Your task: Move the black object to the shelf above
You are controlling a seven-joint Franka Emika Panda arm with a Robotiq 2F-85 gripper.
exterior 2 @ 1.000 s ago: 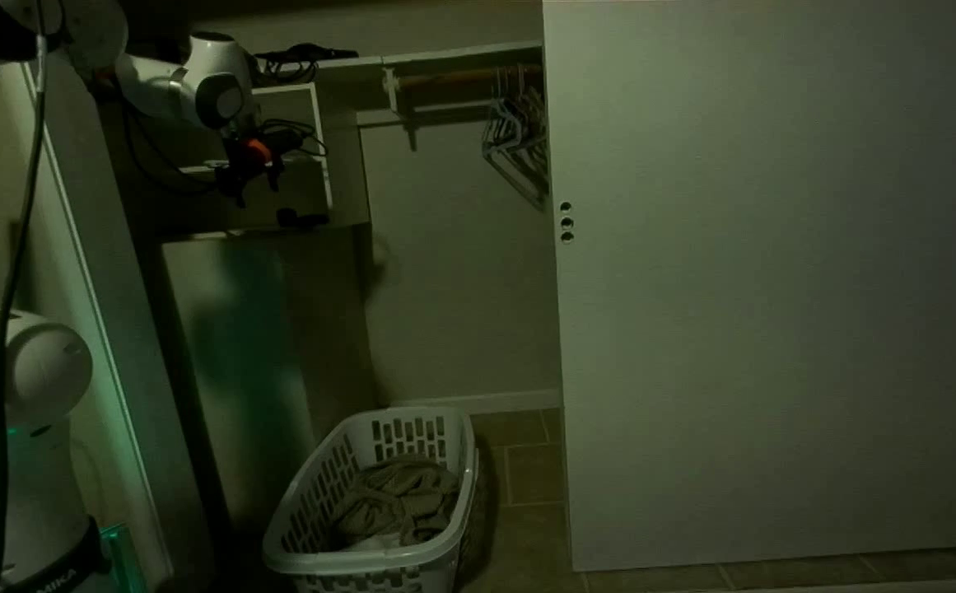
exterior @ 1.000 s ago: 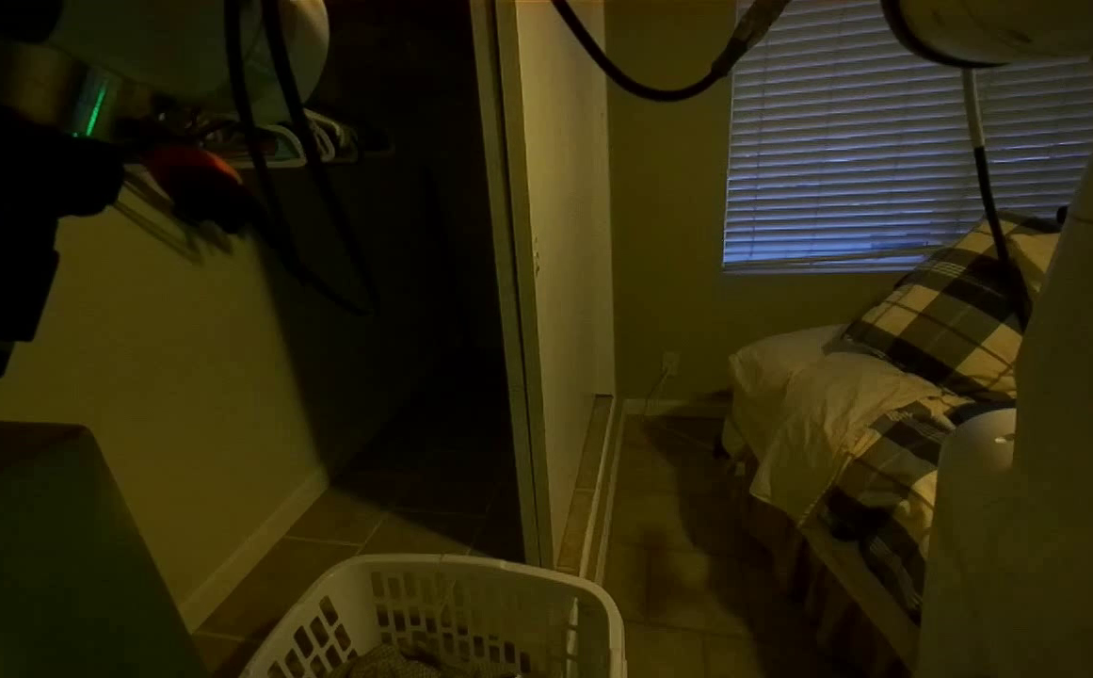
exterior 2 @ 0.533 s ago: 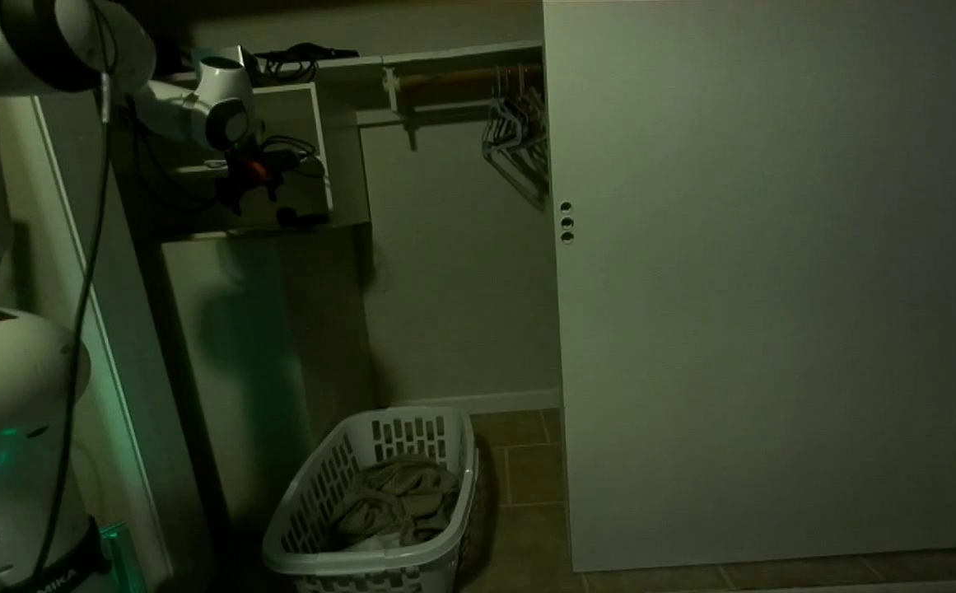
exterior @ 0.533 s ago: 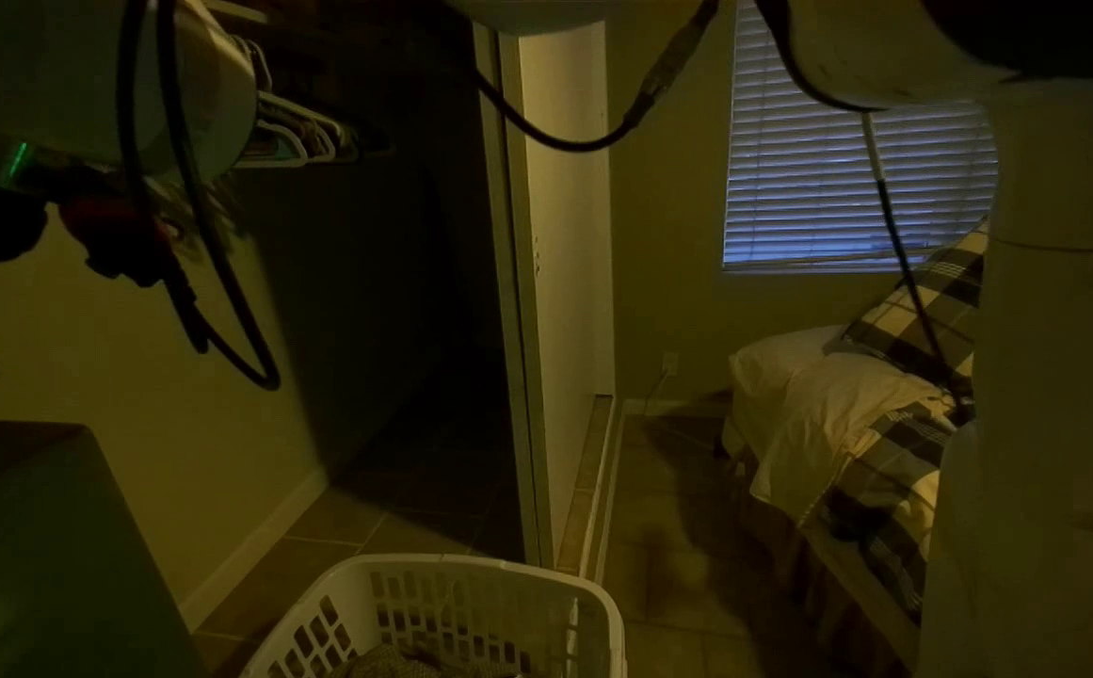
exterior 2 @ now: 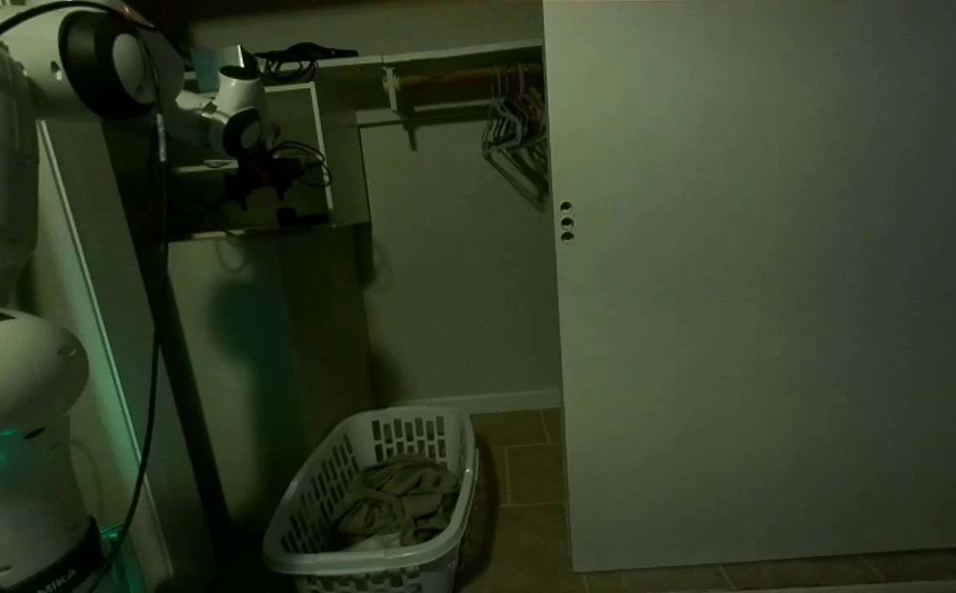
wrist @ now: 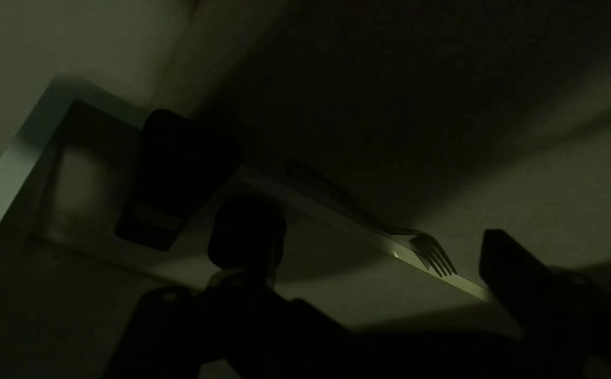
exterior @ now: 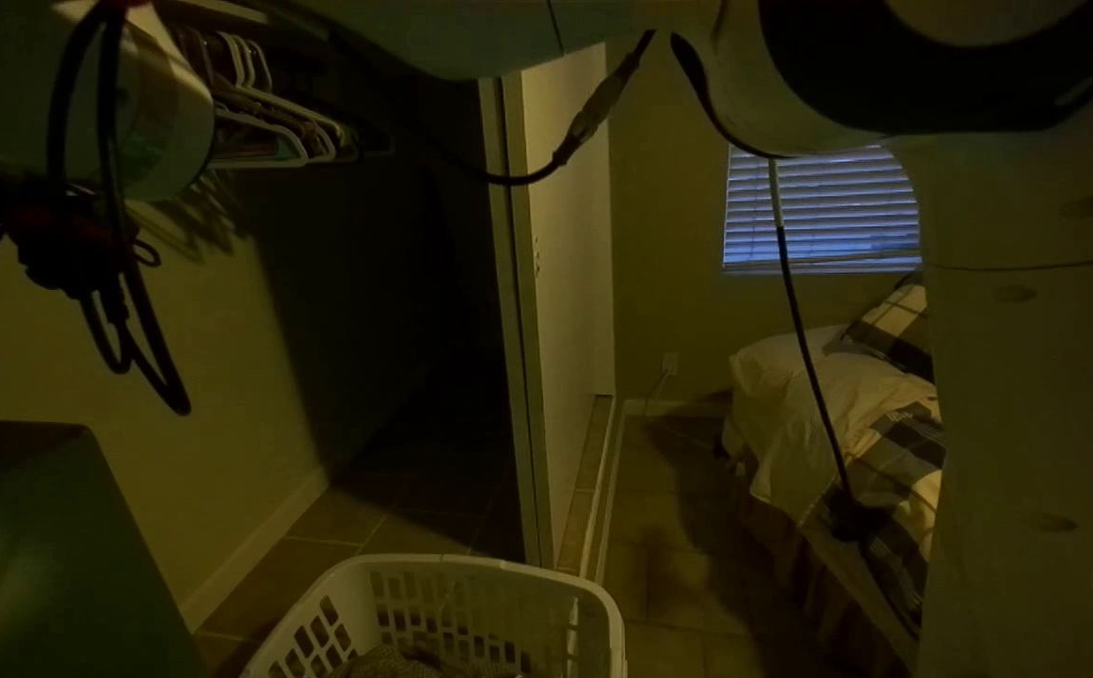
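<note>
The black object (exterior 2: pixel 300 218) lies on the lower shelf (exterior 2: pixel 198 236) near its right end in an exterior view. In the wrist view the black object (wrist: pixel 176 173) is a dark blocky shape that overlaps the shelf's front edge. My gripper (exterior 2: pixel 260 200) is just above and left of it. In the wrist view my gripper (wrist: pixel 371 226) is open with nothing between its fingers, and the object is beyond the left finger. A higher shelf board (exterior 2: pixel 189 170) is partly hidden behind the arm. The wrist view is very dark.
A fork (wrist: pixel 426 247) lies along the shelf edge, its tines over the front. The unit's side wall (exterior 2: pixel 323 156) stands to the right. A top shelf (exterior 2: pixel 362 63) holds a black cabled item (exterior 2: pixel 305 53). Hangers (exterior 2: pixel 515 136), a laundry basket (exterior 2: pixel 280 552) and a sliding door (exterior 2: pixel 774 288) are nearby.
The arm's upper links have swung lower and forward. The gripper has shifted very slightly down in an exterior view. The black object has not moved.
</note>
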